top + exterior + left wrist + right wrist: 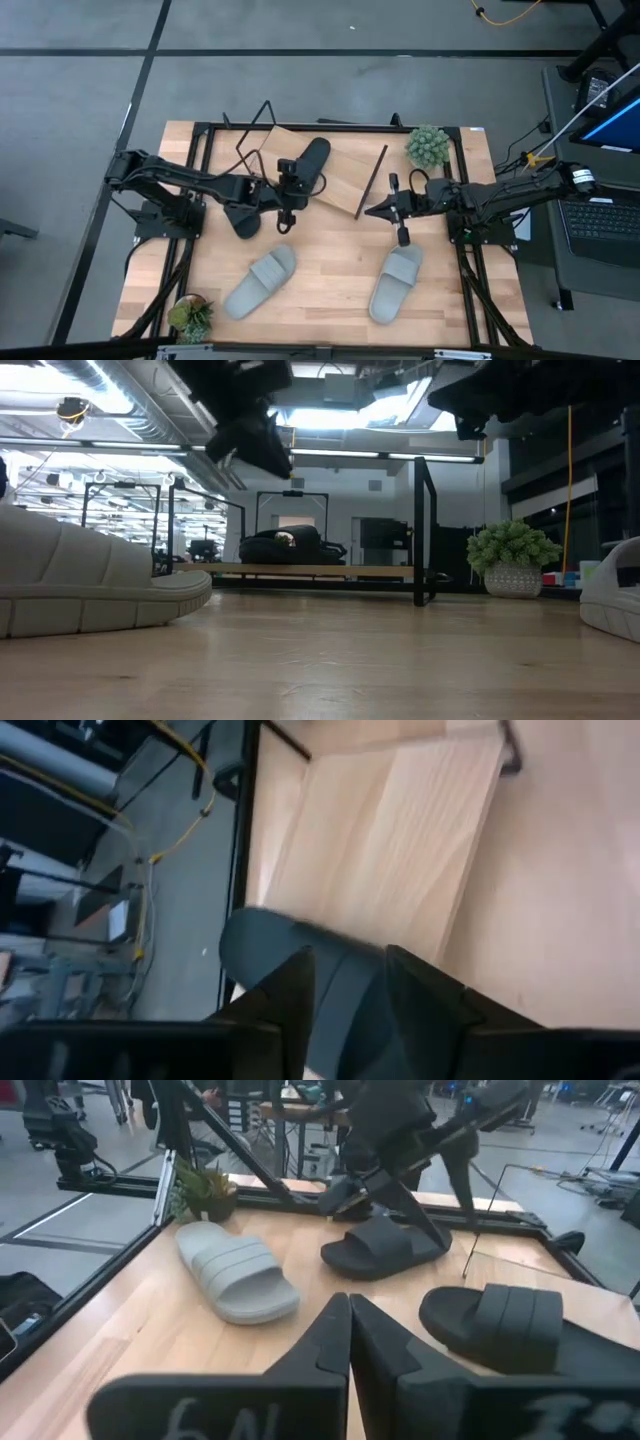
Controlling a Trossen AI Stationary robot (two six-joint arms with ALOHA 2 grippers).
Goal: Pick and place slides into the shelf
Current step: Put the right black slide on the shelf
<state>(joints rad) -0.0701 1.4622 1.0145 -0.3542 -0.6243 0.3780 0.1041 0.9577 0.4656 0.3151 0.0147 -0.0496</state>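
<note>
One black slide [312, 160] lies on the shelf [340, 185], a light-wood board on black wire legs that stands askew on the table's far half. My left gripper [288, 200] hangs open above that slide's near end; the slide [345, 1010] shows past the fingers [290, 1000]. The second black slide [243, 215] lies flat on the table under my left arm. Two light grey slides [262, 280] [397, 283] lie sole-down on the near half. My right gripper [375, 211] hovers shut right of the shelf, pointing left [348, 1305].
A potted plant [428, 147] stands at the far right corner and another [190, 315] at the near left corner. A black frame [205, 130] borders the table. In the low view the grey slides [90, 585] [615, 595] flank the shelf [320, 570].
</note>
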